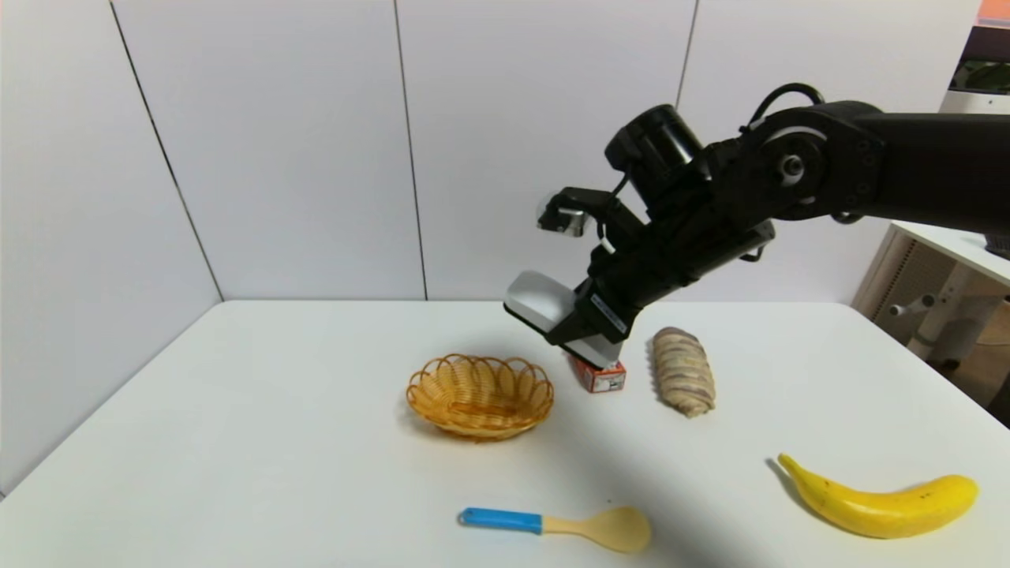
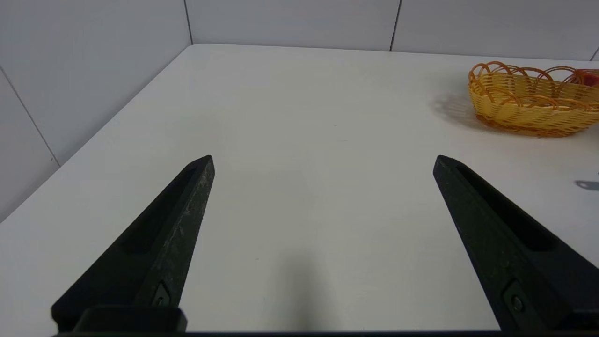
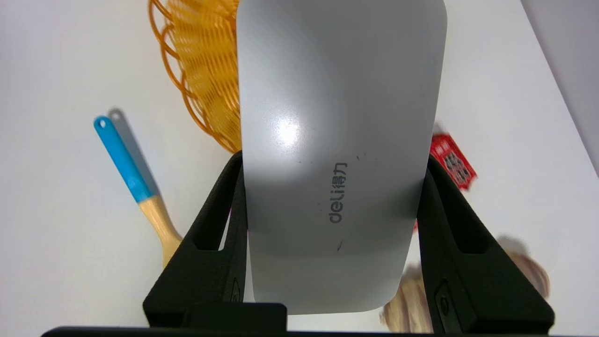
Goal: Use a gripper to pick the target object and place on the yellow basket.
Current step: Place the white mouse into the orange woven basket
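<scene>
Right gripper [image 1: 588, 335] clamping target object [image 1: 540, 304] by long edges, carrying it aloft, seemingly toward yellow basket [image 1: 480, 394]; left gripper [image 2: 323, 161] idling wide open.

Even, bright overhead light. Soft shadows on counter [image 1: 237, 410] left of yellow basket [image 1: 480, 394] and banana [image 1: 884, 497]. Glare spot on target object [image 3: 339, 154]. Bread roll [image 3: 412, 304] and yellow basket blurred behind it.

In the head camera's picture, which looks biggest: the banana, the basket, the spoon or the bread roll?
1. Banana, though it lies nearer the camera.
2. Spoon and yellow basket: the basket looks bigger.
3. Bread roll, smallest.
</scene>
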Robot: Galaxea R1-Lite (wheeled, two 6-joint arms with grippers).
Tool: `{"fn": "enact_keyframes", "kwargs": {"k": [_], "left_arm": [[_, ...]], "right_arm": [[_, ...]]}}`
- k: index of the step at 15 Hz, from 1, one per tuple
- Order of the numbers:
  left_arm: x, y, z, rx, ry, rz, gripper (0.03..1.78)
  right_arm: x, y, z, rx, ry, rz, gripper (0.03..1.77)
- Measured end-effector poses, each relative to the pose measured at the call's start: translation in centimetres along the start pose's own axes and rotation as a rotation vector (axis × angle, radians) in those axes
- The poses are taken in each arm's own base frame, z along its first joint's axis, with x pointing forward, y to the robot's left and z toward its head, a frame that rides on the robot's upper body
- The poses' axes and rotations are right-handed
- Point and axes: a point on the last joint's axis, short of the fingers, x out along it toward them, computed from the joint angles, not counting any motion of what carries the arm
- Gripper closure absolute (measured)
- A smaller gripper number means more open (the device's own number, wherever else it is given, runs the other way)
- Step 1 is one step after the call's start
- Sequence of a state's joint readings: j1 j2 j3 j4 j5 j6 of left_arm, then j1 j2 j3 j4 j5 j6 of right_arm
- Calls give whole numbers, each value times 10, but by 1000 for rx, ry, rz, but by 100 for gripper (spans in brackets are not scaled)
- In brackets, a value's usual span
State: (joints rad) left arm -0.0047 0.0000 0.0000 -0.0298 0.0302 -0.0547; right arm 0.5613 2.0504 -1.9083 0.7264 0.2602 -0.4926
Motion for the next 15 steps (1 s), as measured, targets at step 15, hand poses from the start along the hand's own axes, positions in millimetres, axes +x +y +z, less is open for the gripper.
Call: {"fn": "enact_keyframes", "kwargs": {"k": [15], "left_arm": [[0,0,0,0,0,0,12]], "right_arm": [[114,31,8,-100,-37,71,82]]}}
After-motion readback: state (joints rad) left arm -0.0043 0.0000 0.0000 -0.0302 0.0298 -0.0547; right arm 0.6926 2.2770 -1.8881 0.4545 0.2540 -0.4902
